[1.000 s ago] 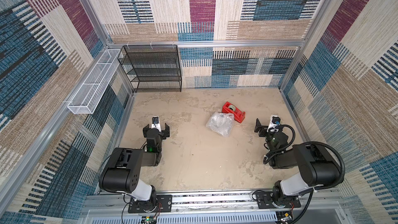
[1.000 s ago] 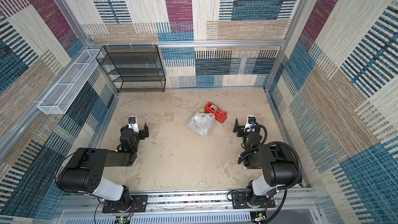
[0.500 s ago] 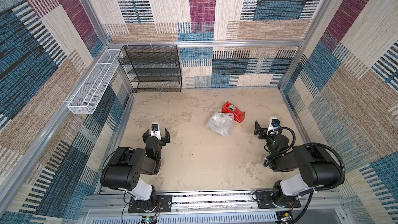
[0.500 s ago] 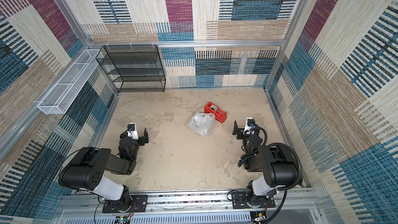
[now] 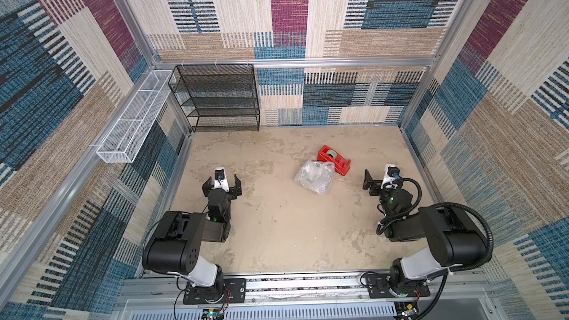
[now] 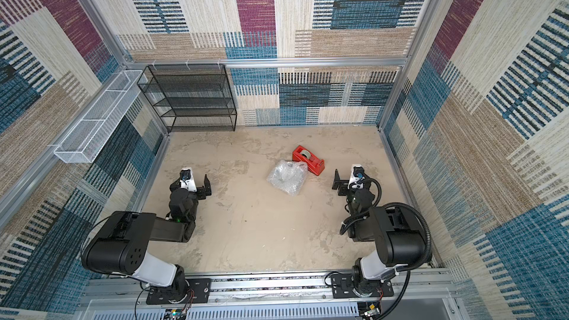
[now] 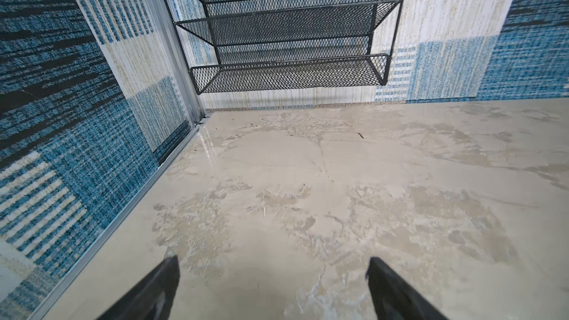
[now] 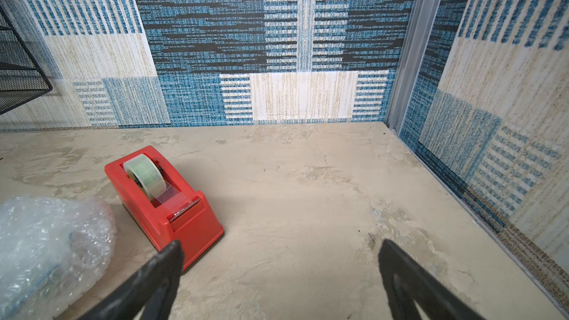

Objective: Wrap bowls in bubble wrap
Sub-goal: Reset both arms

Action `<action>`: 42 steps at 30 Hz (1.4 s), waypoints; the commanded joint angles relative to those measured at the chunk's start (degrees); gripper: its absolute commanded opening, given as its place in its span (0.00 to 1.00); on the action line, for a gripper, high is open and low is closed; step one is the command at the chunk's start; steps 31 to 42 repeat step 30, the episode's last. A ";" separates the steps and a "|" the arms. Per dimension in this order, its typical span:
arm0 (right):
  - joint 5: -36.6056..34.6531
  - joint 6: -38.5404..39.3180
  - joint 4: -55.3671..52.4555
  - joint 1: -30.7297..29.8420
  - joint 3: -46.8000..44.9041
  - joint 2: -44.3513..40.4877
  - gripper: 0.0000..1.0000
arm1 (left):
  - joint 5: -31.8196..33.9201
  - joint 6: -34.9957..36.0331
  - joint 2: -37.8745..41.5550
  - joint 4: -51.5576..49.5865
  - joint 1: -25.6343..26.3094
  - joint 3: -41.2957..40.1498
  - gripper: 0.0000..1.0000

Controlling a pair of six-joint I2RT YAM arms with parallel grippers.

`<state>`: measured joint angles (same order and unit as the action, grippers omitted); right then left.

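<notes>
Marbled beige tabletop [image 5: 277, 229] fills your cell, boxed by patchwork-carpet walls [image 5: 385, 4], a black mesh shelf [image 5: 218, 100] at the far left corner. Your bubble wrap [image 5: 314, 177] lies bunched right of centre, just beside a red tape dispenser [image 5: 334, 159]; whether the bowl sits inside, you cannot tell. Left gripper [image 5: 221, 180] and right gripper [image 5: 381, 177] both stand spread wide, empty, over bare surface.

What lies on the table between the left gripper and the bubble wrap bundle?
Nothing. In a top view, only bare table separates the open left gripper from the bubble wrap.
</notes>
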<state>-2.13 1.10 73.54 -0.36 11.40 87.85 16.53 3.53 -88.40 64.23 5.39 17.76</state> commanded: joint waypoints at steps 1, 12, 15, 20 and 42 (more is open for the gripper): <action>-0.36 0.03 0.64 0.01 0.27 0.10 0.99 | -0.31 -1.53 0.24 -11.05 -0.88 3.55 0.99; -0.42 -0.04 0.65 0.01 0.29 0.12 0.99 | -0.89 -1.77 0.41 -11.75 -1.34 3.86 0.99; -0.42 -0.05 0.64 0.01 0.33 0.12 0.99 | -0.89 -1.77 0.37 -11.76 -1.34 3.77 0.99; -0.37 -0.05 0.62 0.01 0.22 0.11 0.99 | -0.87 -1.77 0.38 -11.58 -1.34 3.75 0.99; -0.36 0.04 0.64 -0.01 0.28 0.07 0.99 | -1.07 -1.70 0.36 -11.35 -1.43 3.56 0.99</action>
